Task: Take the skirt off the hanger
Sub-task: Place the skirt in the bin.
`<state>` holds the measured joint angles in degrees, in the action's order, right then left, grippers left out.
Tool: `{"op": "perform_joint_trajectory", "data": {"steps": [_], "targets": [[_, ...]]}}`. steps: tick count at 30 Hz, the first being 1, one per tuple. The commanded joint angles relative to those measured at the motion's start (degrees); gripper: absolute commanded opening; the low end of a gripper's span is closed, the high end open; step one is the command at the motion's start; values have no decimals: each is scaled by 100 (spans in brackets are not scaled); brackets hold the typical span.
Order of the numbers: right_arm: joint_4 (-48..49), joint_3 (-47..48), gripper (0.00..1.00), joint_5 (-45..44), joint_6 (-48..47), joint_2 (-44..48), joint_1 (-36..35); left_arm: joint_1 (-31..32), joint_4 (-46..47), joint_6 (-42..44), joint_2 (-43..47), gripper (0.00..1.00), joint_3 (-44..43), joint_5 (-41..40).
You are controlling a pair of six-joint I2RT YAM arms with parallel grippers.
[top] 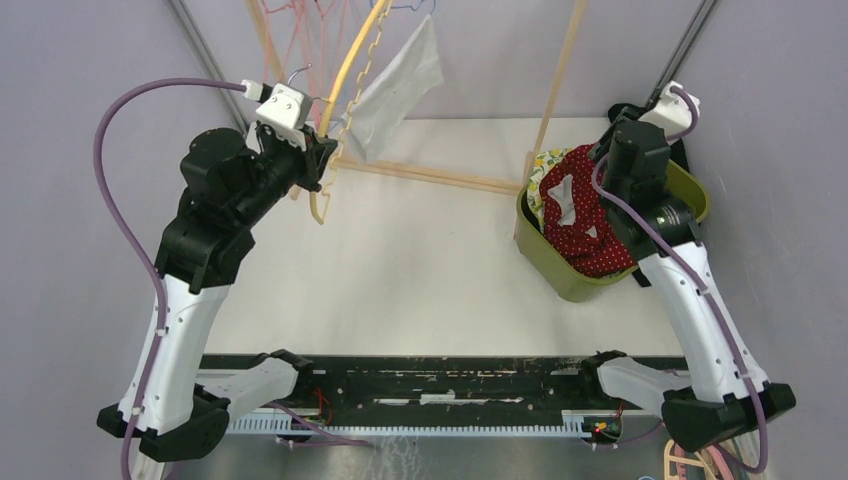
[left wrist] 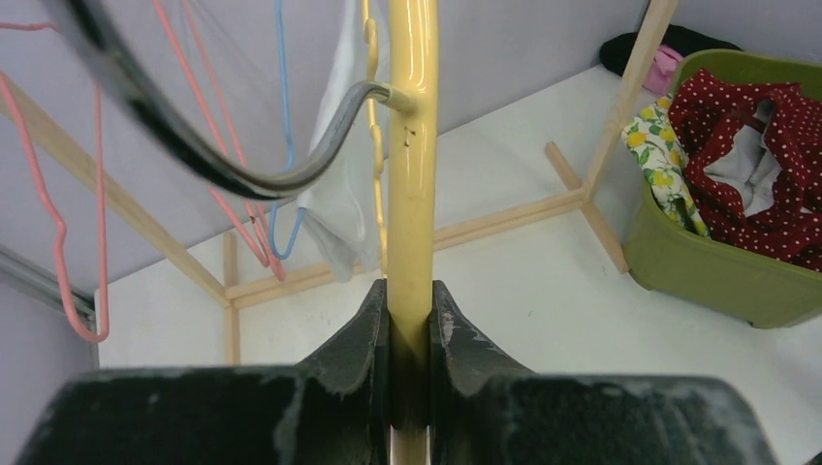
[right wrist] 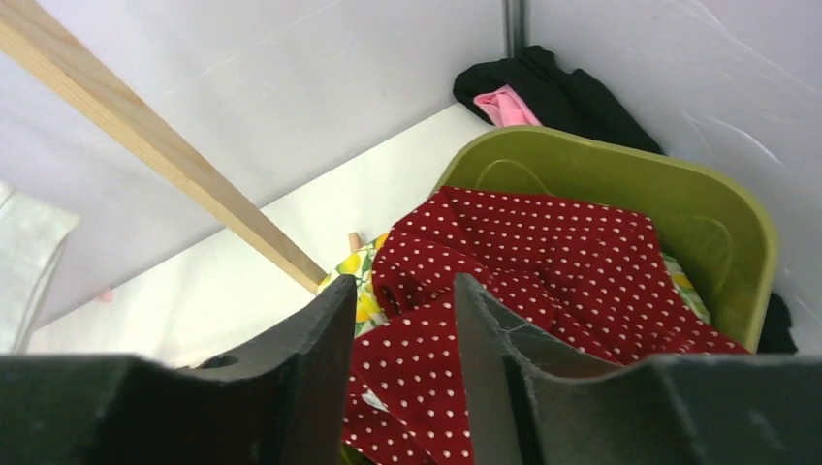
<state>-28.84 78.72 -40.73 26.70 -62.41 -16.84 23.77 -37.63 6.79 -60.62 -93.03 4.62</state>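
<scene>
Left gripper (left wrist: 410, 320) clamps the yellow hanger (left wrist: 412, 145). The red dotted skirt (right wrist: 543, 252), probably soft and light, lies in the green bin (right wrist: 620, 174) at 3 o'clock. The right gripper (right wrist: 402, 291) hovers above it with jaws apart. A raised fold looks best to pinch.

My black-and-white left arm (top: 185, 310) reaches forward with the elbow bent, and its black two-finger left gripper (left wrist: 410, 295) is clamped tight on a yellow plastic hanger bar (left wrist: 412, 145). My black-and-white right arm (top: 690, 290) stretches forward, and its black right gripper (right wrist: 404, 286) has the fingers spread apart.
</scene>
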Motion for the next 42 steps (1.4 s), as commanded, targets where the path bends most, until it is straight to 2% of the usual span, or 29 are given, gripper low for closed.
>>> {"op": "perform_joint_trajectory", "data": {"steps": [1,2,3,5,9,13,16,21,34,42], "targets": [[733,191,34,519,-214,-368,-21,14,369,-294,178,3,-445,-363],[852,200,25,643,-204,-433,-25,19,328,-283,227,3,-463,-395],[899,230,20,735,-143,-516,-31,21,281,-267,288,3,-483,-411],[934,284,15,881,-36,-686,-51,18,170,-286,383,3,-500,-423],[1047,293,14,1005,66,-891,-105,11,-178,-327,577,3,-462,-499],[1166,309,14,1013,31,-1057,-166,17,-579,-246,695,3,-590,-994],[1218,311,19,1065,69,-1189,-224,10,-889,-75,599,3,-796,-1507],[1276,350,19,1112,82,-1318,-271,17,-945,42,328,3,-880,-1950],[1541,248,20,1006,26,-1386,-282,15,-948,-306,-370,3,-931,-1416],[1724,323,21,990,1,-1487,-277,15,-948,-368,-1136,3,-1741,-1389]]}}
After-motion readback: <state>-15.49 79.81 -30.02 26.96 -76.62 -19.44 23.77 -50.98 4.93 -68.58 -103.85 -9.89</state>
